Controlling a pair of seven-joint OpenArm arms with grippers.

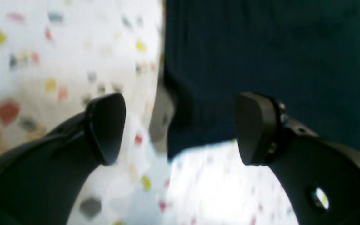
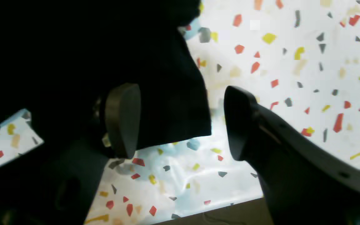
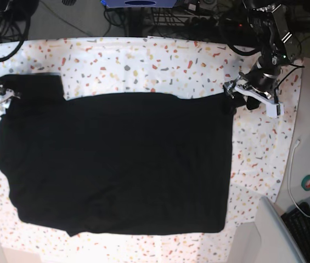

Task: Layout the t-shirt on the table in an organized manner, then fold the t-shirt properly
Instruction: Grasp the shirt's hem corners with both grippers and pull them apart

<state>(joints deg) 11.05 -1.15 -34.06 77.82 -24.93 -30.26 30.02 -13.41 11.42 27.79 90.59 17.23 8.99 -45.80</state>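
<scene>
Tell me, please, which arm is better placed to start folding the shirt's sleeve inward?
The right, probably. The right gripper hangs open at the sleeve end of the shirt, cloth between its jaws in its wrist view. The left gripper is open at the opposite corner, far from the sleeve.

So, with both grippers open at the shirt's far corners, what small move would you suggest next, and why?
Probably close the left gripper on the corner beneath it: the large black cloth t-shirt already lies flat on the speckled white table, and that corner sits between the open jaws, ready for folding.
</scene>
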